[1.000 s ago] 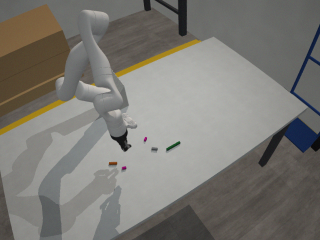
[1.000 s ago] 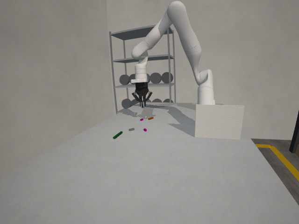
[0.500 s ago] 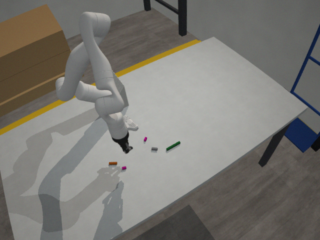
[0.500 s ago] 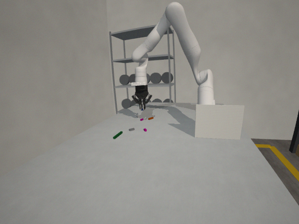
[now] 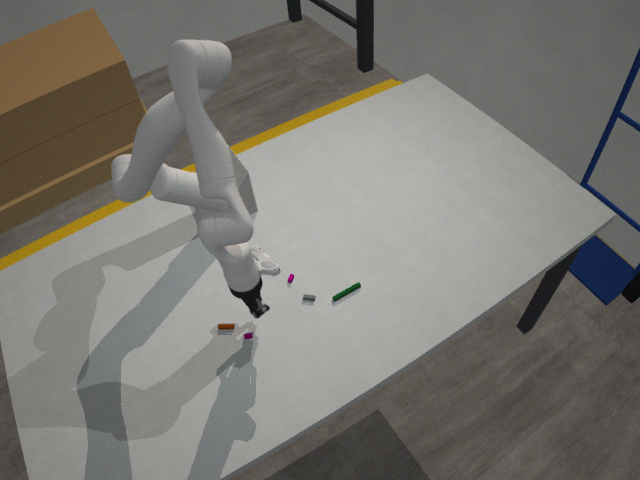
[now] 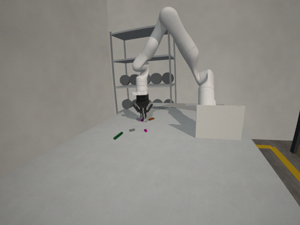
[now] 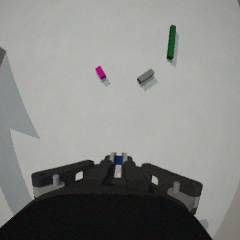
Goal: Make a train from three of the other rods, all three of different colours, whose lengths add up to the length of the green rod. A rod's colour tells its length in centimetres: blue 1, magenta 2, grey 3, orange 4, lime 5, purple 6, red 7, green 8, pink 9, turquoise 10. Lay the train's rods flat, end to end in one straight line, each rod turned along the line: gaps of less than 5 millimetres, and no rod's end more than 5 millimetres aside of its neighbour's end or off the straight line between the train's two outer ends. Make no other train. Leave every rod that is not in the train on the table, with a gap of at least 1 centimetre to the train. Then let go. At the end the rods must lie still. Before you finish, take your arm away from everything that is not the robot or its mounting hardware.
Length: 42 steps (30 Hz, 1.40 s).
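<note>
Between the jaws, closed to a narrow gap, sits a tiny blue cube-like rod (image 7: 118, 160), pinched at the fingertips and pointing down at the pale grey bench (image 5: 413, 180). The jaws hang low over the bench; whether the blue rod touches it cannot be told.

Just beside the fingertips lies a short magenta rod (image 5: 248, 335), and a little beyond it a short orange rod (image 5: 225, 326), the two close but apart. In the top view the orange rod lies to the left of the jaws and nearer the camera, its long axis running roughly left to right. That is the relation the next move likely turns on: blue, orange and grey add up to green, so the blue rod probably has to land at one end of the orange rod, on its axis. The near magenta rod crowds that end.

Farther off, ahead of the wrist camera, lie a second magenta rod (image 7: 101, 72), a short grey rod (image 7: 145, 76) and, farthest, the long green rod (image 7: 171, 42), all well apart.
</note>
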Each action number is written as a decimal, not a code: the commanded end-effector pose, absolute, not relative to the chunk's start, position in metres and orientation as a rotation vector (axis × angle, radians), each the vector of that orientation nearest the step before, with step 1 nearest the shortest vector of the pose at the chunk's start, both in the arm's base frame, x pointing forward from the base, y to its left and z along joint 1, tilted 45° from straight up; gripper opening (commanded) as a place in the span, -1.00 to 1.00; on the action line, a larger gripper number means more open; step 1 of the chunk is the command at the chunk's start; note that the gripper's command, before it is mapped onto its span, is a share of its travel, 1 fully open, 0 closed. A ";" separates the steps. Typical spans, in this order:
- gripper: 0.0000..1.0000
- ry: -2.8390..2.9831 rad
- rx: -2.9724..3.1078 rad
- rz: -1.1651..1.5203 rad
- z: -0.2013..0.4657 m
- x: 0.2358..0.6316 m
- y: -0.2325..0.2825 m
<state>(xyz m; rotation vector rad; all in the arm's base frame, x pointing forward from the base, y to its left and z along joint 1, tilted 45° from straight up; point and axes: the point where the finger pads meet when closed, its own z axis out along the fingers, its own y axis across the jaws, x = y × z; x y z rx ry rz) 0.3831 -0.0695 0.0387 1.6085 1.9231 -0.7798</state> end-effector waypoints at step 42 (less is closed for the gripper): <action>-0.91 1.915 1.620 -0.791 0.029 0.381 -0.084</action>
